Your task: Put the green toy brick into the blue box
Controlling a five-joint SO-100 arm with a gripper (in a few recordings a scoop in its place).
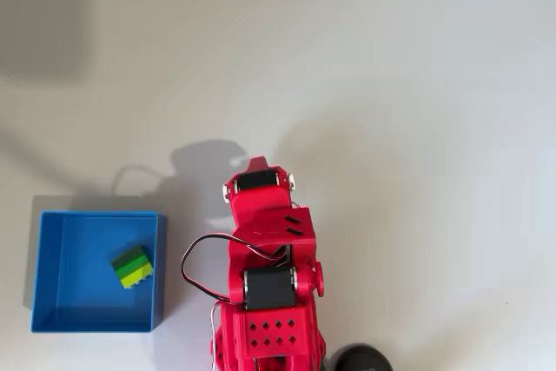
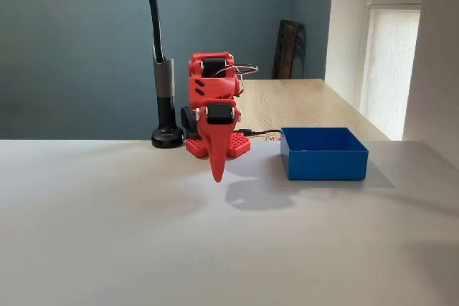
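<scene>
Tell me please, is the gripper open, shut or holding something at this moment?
Gripper: appears shut and holds nothing; the green toy brick lies in the blue box.

Overhead view: toy brick (image 1: 132,268) inside the box (image 1: 52,241), near its right wall. Box on table (image 1: 391,84), left of the arm (image 1: 265,275). Fixed view: lamp stand (image 2: 166,105) left of arm, gripper (image 2: 216,170) pointing down at the table.
</scene>
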